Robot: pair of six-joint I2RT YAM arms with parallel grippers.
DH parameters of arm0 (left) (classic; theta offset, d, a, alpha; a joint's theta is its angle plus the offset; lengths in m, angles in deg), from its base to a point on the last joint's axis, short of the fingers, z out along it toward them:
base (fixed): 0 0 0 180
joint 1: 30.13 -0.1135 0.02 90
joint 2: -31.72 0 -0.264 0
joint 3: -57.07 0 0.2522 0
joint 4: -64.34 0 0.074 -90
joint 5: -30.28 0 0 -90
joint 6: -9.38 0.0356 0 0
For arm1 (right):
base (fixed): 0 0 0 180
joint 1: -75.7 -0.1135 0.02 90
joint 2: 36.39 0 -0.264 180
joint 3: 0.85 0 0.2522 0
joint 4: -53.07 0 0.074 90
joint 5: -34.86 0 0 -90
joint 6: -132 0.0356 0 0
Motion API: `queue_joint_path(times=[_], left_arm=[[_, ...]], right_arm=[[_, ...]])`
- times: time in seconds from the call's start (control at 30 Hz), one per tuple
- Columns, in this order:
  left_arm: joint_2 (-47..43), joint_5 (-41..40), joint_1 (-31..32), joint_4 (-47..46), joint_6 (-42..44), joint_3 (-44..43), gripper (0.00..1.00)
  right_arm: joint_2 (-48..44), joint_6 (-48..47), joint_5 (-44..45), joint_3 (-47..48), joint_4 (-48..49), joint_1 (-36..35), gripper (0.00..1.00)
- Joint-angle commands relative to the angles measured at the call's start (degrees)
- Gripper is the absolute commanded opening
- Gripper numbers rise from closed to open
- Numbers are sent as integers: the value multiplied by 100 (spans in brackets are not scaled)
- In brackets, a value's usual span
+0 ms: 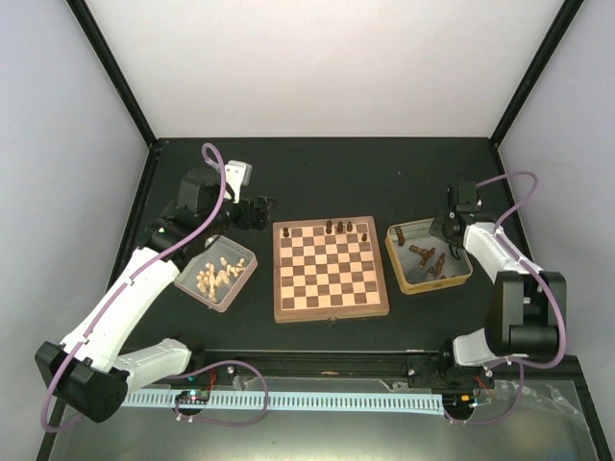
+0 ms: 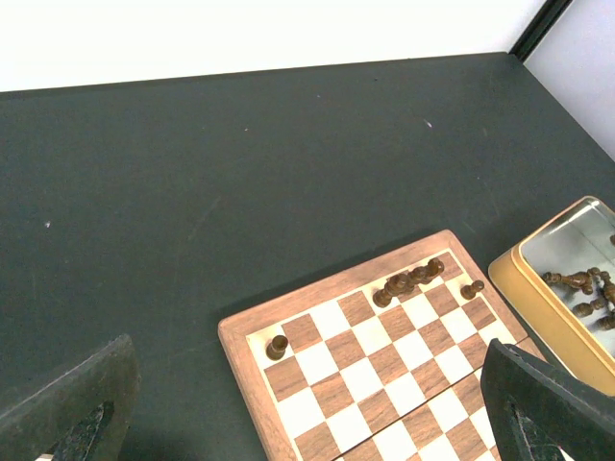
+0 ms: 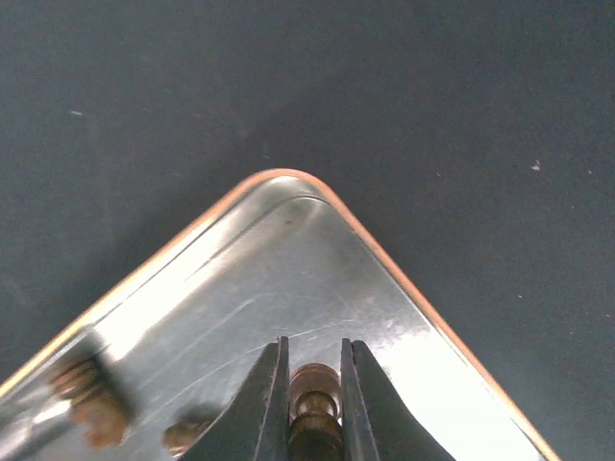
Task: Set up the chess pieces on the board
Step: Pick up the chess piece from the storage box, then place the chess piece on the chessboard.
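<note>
Dark matte table (image 1: 384, 173), white walls (image 1: 317, 67) behind. 2 arms.

Pose: left arm (image 1: 125, 298) stretches forward. Its left gripper (image 1: 261, 213) hangs over the table just beyond the grey tray (image 1: 240, 280) and left of the square checkered wooden board (image 1: 332, 311), jaws spread wide, nothing in them. The right arm (image 1: 519, 288) folds back on itself. Its right gripper (image 3: 314, 353) is dipped into a corner of the gold-rimmed metal tray (image 1: 392, 252), clamped on 1 dark brown wooden chess piece (image 3: 315, 384).

Counts: 1 board between 2 trays, with about 6 dark brown chess pieces (image 1: 336, 229) standing along its far ranks.

Containers: the metal tray, right of the board, holds several loose dark pieces (image 1: 430, 261), count unclear. The grey tray holds a heap of pale cream pieces (image 1: 219, 275).
</note>
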Motion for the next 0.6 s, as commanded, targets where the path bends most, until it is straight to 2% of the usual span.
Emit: queue_joint_path(times=[0.0,0.27,0.43,0.57], left_arm=[[-100,-25,-41,-171,56,42,99],[-109,-12,-41,-176,52,43,99],[-123,-11,-43,-176,56,49,99],[-126,-17,-41,-176,61,60,99]], right_arm=[[-377,-48,-402,282,-260,-233,6],[-249,88,-633,971,-515,-1311,7],[584,76,-604,1674,-608,-2089,8],[1203,29,-522,2086,-671,-2407,9]])
